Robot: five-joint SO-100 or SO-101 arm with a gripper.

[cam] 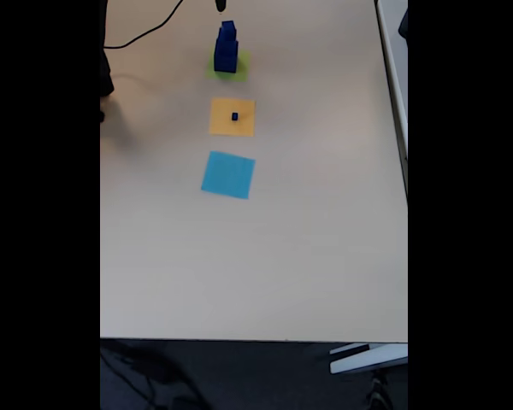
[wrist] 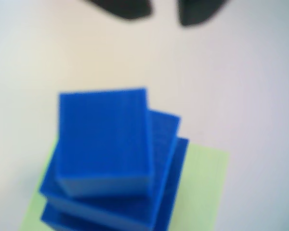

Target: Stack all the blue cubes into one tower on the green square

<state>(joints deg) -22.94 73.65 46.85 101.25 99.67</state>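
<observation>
A tower of three blue cubes [wrist: 106, 144] stands on the green square [wrist: 207, 183], each cube slightly turned against the one below. In the fixed view the tower [cam: 226, 44] rises at the table's far end on the green square [cam: 240, 70]. A tiny blue cube [cam: 235, 116] sits apart on the orange square [cam: 232, 128]. My gripper [wrist: 164, 12] hovers above and just beyond the tower, open, with nothing between its dark fingertips. In the fixed view, the gripper [cam: 220, 5] shows as a dark tip at the top edge.
A light-blue square [cam: 228, 174] lies nearer the camera, in line with the orange and green ones. A black cable [cam: 141, 34] runs across the far left corner. The pale table [cam: 256, 256] ends at the right edge near a dark gap.
</observation>
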